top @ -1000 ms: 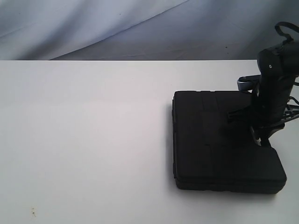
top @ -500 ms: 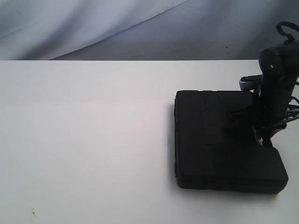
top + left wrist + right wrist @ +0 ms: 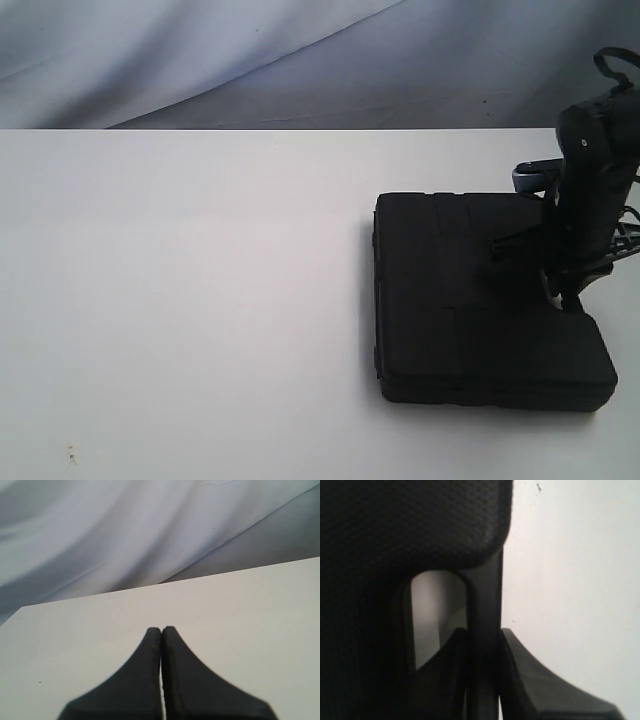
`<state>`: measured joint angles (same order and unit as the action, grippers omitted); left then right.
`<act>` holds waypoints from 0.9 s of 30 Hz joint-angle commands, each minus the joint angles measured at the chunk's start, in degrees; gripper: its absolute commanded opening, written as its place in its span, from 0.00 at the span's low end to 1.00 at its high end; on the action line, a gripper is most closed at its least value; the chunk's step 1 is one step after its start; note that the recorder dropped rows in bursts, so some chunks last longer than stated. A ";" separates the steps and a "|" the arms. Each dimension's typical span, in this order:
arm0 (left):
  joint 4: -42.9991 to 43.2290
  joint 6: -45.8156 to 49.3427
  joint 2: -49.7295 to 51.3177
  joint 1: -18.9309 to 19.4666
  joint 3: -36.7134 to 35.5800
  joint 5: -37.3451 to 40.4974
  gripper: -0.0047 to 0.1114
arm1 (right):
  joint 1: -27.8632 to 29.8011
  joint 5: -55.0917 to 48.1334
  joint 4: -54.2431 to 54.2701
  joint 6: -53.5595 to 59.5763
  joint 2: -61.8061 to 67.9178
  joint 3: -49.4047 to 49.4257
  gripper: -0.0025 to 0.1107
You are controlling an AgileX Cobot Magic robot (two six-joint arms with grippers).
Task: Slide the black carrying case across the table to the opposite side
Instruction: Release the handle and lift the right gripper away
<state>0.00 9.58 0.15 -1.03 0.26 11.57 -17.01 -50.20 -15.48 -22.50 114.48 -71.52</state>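
**Case.** The case (image 3: 480, 300) lies flat on the bench (image 3: 200, 300), on the right side of the exterior view. Its near edge is close to the front of the bench. The wide left part of the bench is bare white, apart from a small speck (image 3: 70, 455) near the front left corner. A grey draped cloth (image 3: 300, 60) hangs behind the bench.

**Right arm.** The right arm (image 3: 590, 200) stands over the far right part of the case, at the right border of the exterior view. From there the arm and case are equally dark, so the grip cannot be made out.

**Right fingers.** The right wrist view gives the detail. The right fingers (image 3: 516, 665) sit on either side of the thin bar of the handle (image 3: 482, 605). They are narrowly apart, with only the bar between them. Both inner faces appear to touch it, so they are clamped on the handle. The textured body of the case (image 3: 395, 530) fills the area beside the handle. Pale bench shows through the handle opening. Bare bench (image 3: 570, 580) lies on the outer side of the bar, with one dark speck (image 3: 538, 487).

**Left fingers.** In the left wrist view the left fingers (image 3: 152, 655) are pressed together tip to tip, with only a hairline seam between them. They are clenched on nothing and touch no object. Bare bench (image 3: 250, 630) lies beyond them, with the cloth (image 3: 125, 540) past its far edge. The case does not appear in this view, and the left arm does not appear in the exterior view.
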 commanded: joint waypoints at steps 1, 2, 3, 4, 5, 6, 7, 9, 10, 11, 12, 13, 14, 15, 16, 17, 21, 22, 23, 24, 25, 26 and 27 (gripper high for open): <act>-0.55 -0.60 -0.15 0.17 -0.26 -0.78 0.04 | 0.54 1.48 0.11 -0.02 -1.03 -0.23 0.21; -0.55 -0.60 -0.15 0.17 -0.26 -0.78 0.04 | 0.54 1.48 0.11 -0.02 -1.03 -0.23 0.23; -0.55 -0.60 -0.15 0.17 -0.26 -0.78 0.04 | 0.54 1.48 0.11 -0.02 -1.03 -0.23 0.23; -0.55 -0.60 -0.15 0.17 -0.26 -0.78 0.04 | 0.54 1.48 0.11 -0.02 -1.03 -0.23 0.24; -0.55 -0.60 -0.15 0.17 -0.26 -0.78 0.04 | 0.54 1.48 0.11 -0.02 -1.03 -0.23 0.24; -0.55 -0.60 -0.15 0.17 -0.26 -0.78 0.04 | 0.54 1.48 0.11 -0.02 -1.03 -0.23 0.24; -0.55 -0.60 -0.15 0.17 -0.26 -0.78 0.04 | 0.54 1.48 0.11 -0.02 -1.03 -0.23 0.24; -0.55 -0.60 -0.15 0.17 -0.26 -0.78 0.04 | 0.54 1.48 0.11 -0.02 -1.03 -0.23 0.24; -0.55 -0.60 -0.15 0.17 -0.26 -0.78 0.04 | 0.54 1.48 0.11 -0.02 -1.14 -0.23 0.24; -0.55 -0.60 -0.15 0.17 -0.26 -0.78 0.04 | 0.54 1.48 0.11 -0.02 -1.28 -0.23 0.24; -0.55 -0.60 -0.15 0.17 -0.26 -0.78 0.04 | 0.54 1.48 0.11 -0.02 -1.60 -0.23 0.24; -0.55 -0.60 -0.15 0.17 -0.26 -0.78 0.04 | 0.54 1.56 0.11 -0.02 -2.14 -0.23 0.24; -0.55 -0.60 -0.15 0.17 -0.26 -0.78 0.04 | 0.54 2.10 0.11 -0.02 -2.79 -0.23 0.24; -0.55 -0.60 -0.15 0.17 -0.26 -0.78 0.04 | 0.54 2.41 -0.05 -0.02 -3.51 -0.23 0.24; -0.55 -0.60 -0.15 0.17 -0.26 -0.78 0.04 | 0.54 2.88 -0.37 -0.02 -4.53 -0.23 0.24; -0.55 -0.60 -0.15 0.17 -0.26 -0.78 0.04 | 0.54 4.20 -0.35 -0.02 -6.98 -0.23 0.24; -0.55 -0.60 -0.15 0.17 -0.26 -0.78 0.04 | 0.44 9.22 -0.50 5.21 -14.82 -0.23 0.23; -0.55 -0.60 -0.15 0.17 -0.26 -0.78 0.04 | 0.44 10.45 -0.11 6.57 -16.42 -0.23 0.21; -0.55 -0.60 -0.15 0.17 -0.26 -0.78 0.04 | 0.44 13.08 1.31 10.69 -19.55 -0.23 0.17; -0.55 -0.60 -0.15 0.17 -0.26 -0.78 0.04 | 0.44 14.93 3.21 14.23 -21.80 -0.23 0.14; -0.55 -0.60 -0.15 0.17 -0.26 -0.78 0.04 | 0.44 17.72 6.50 19.52 -25.33 -0.23 0.09; -0.55 -0.60 -0.15 0.17 -0.26 -0.78 0.04 | 0.44 19.87 11.55 26.77 -28.95 -0.23 0.04; -0.55 -0.60 -0.15 0.17 -0.26 -0.78 0.04 | 0.44 20.71 14.37 30.01 -30.89 -0.23 0.02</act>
<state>0.00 9.58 0.15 -1.03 0.26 11.57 -17.01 -32.48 -7.27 -1.69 88.28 -71.52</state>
